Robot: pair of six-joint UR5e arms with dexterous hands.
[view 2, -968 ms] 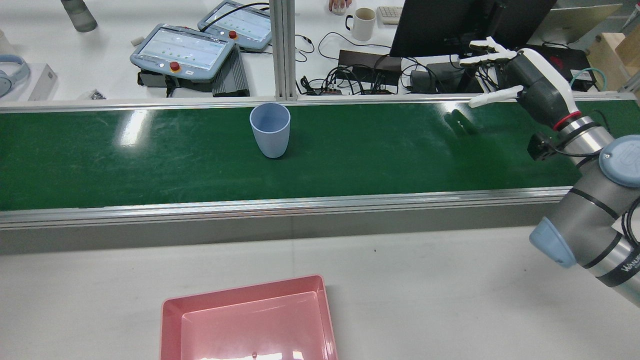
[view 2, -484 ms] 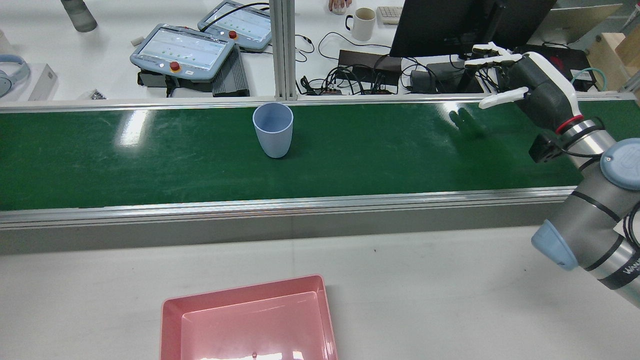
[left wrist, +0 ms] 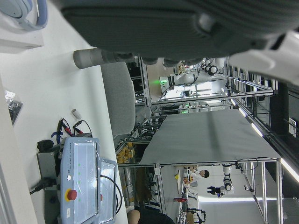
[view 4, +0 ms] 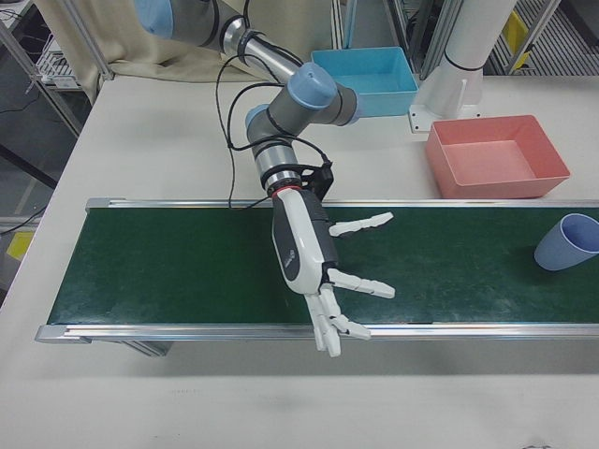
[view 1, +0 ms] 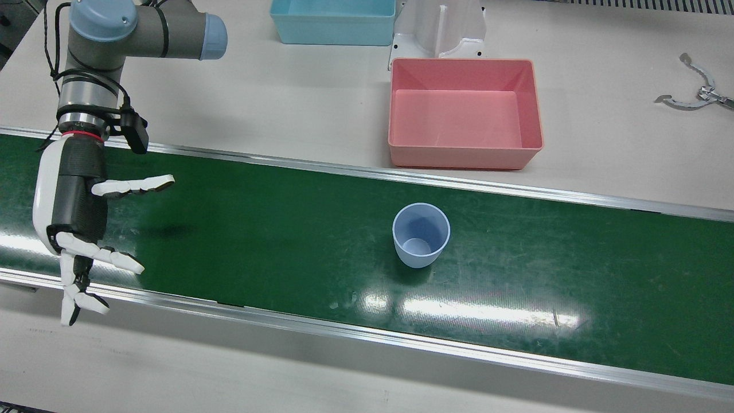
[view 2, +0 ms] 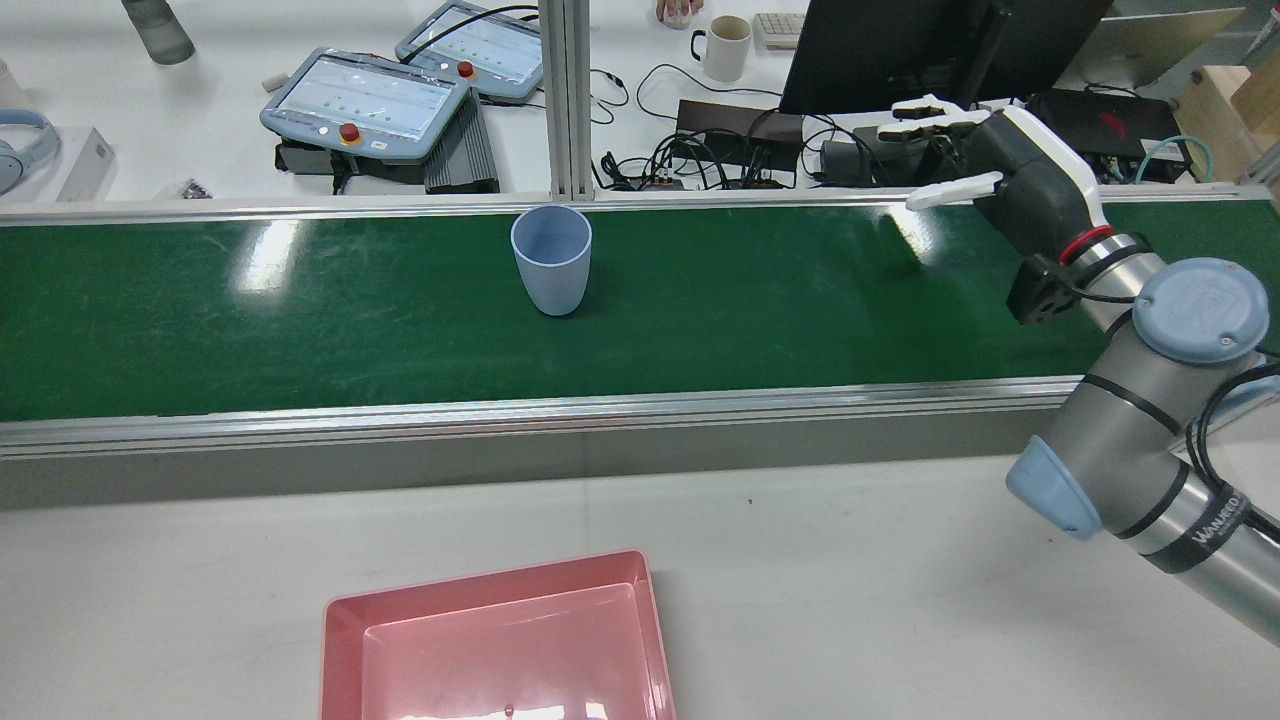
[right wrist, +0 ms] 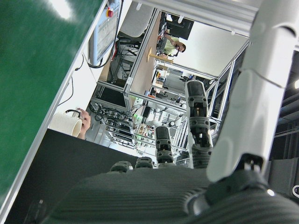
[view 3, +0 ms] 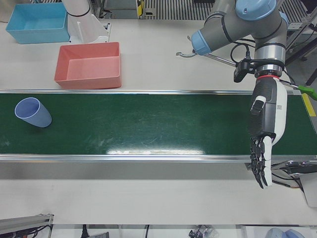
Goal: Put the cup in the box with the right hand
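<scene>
Front view: my right hand [view 1: 77, 223], fingers spread wide & empty, sits well apart from upright cup [view 1: 421, 234], along the belt [view 1: 258, 229].

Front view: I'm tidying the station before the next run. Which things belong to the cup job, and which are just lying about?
Belongs to the job:
blue cup, upright on the green belt
pink box, empty
right hand, open, far from the cup

Lying about:
blue bin
metal tool
</scene>
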